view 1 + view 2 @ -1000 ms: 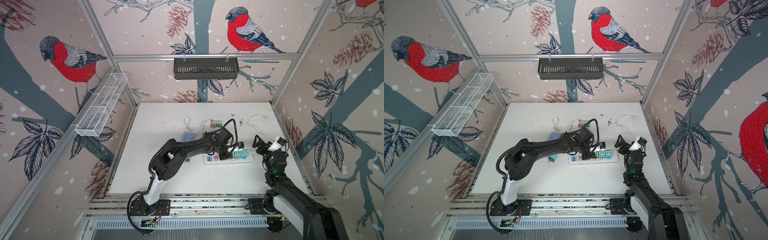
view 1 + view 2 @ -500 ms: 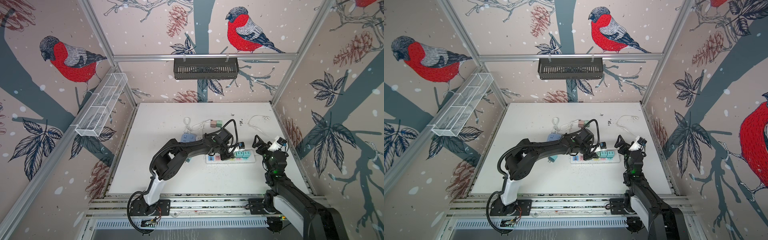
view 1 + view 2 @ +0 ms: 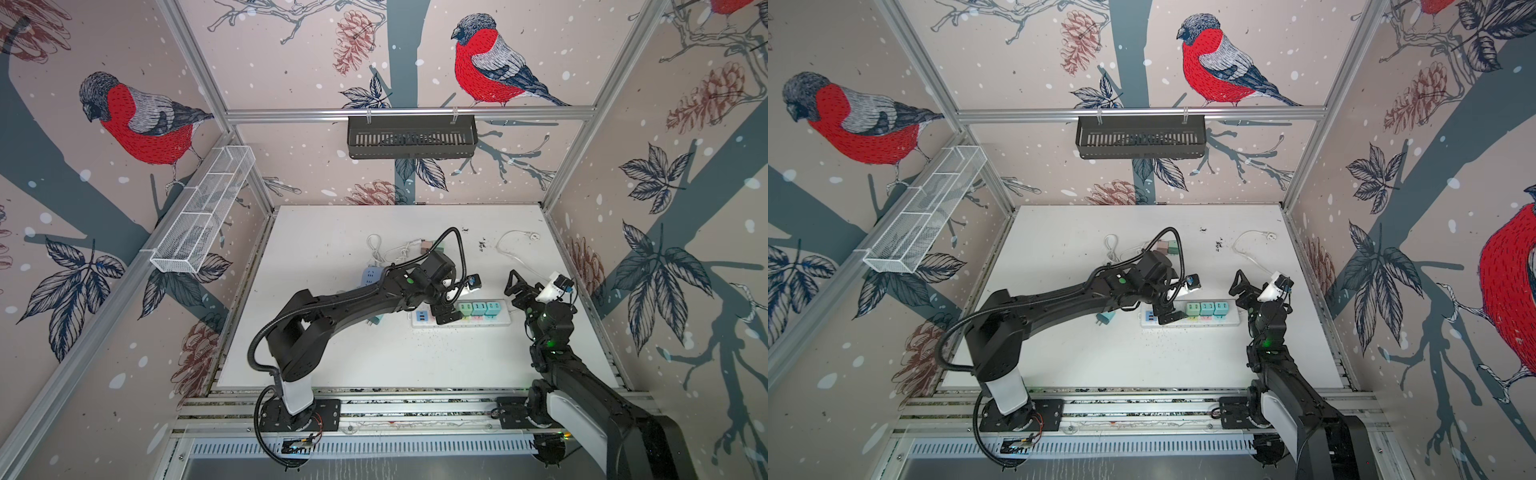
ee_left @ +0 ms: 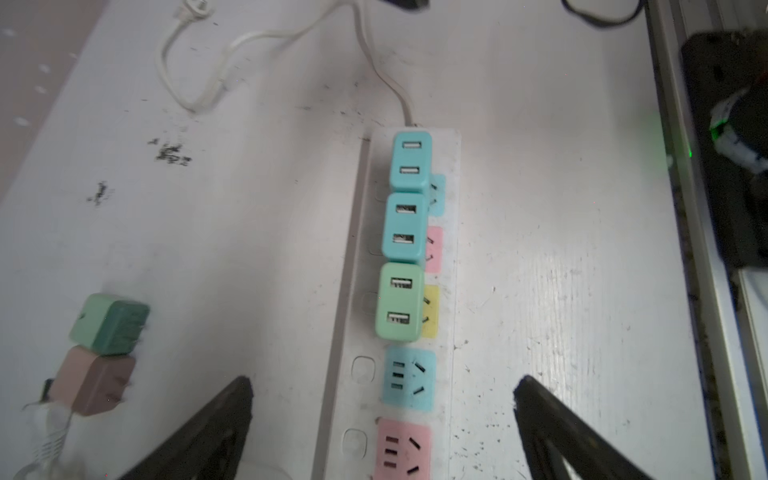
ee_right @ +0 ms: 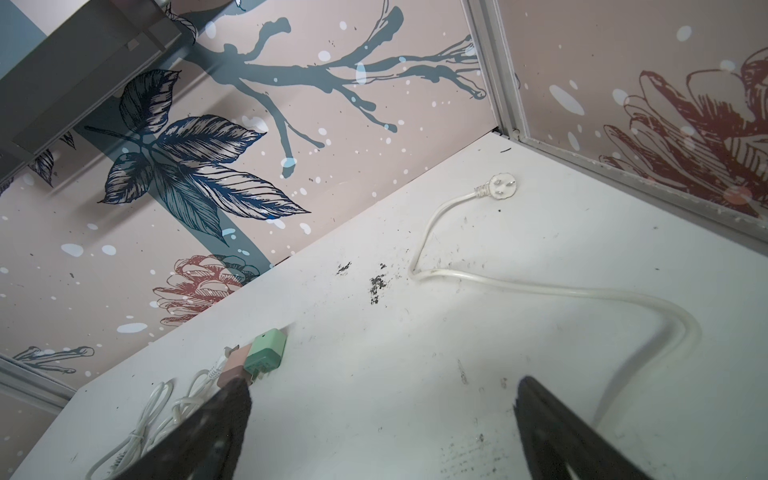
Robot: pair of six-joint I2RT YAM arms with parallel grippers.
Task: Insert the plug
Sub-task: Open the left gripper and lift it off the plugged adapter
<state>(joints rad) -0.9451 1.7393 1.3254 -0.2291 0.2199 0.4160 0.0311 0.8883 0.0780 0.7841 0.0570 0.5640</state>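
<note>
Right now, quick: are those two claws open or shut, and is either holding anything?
Left gripper: open, holding nothing, poised over the power strip.
Right gripper: open, holding nothing.

The left arm stretches out low from its base toward the middle, elbow bent, wrist turned downward; the left gripper points down with its jaws spread wide, holding nothing. The right arm reaches forward along the right side, and the right gripper aims forward at a shallow angle, jaws wide apart and empty
</note>
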